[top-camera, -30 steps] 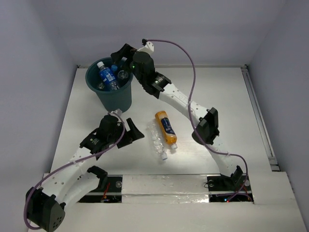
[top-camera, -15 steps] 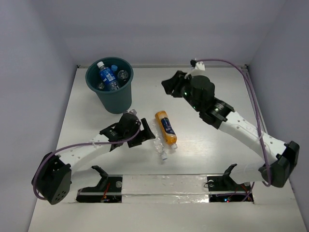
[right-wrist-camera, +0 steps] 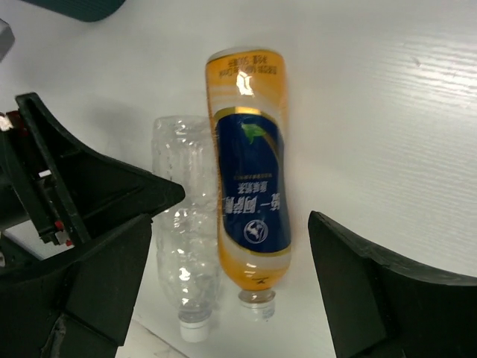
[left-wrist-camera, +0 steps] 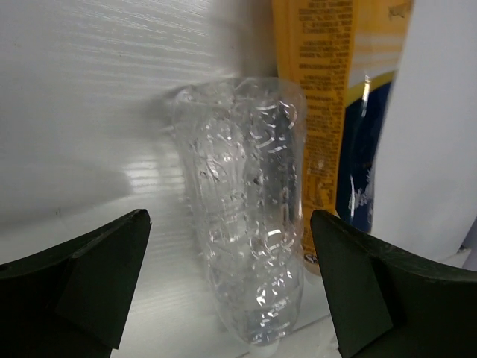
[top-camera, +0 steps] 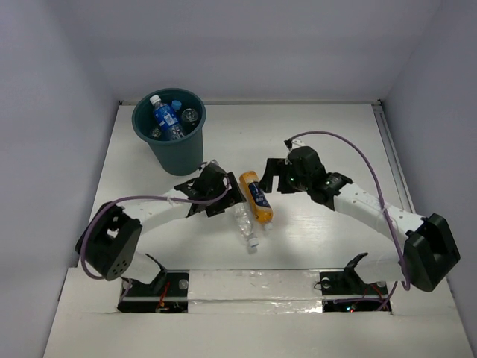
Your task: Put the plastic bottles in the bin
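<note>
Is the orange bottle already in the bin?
No, the orange bottle lies on the table beside the clear bottle, outside the bin.

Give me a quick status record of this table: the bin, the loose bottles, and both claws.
bin: upright, far left, holds several bottles
clear bottle: lying on table alongside orange bottle
orange bottle: lying on table, cap toward the arms
left claw: open, facing clear bottle
right claw: open, facing orange bottle
not yet binned: two

Clear bottle (left-wrist-camera: 246, 224) and orange bottle (right-wrist-camera: 250, 186) touching along sides: no gap between. Bare desk (left-wrist-camera: 89, 112) along clear bottle's outer side. Left gripper (top-camera: 232, 198) and right gripper (top-camera: 271, 179), both spread wide, crowd bottles from opposite sides. Bin (top-camera: 179, 153) well apart.
</note>
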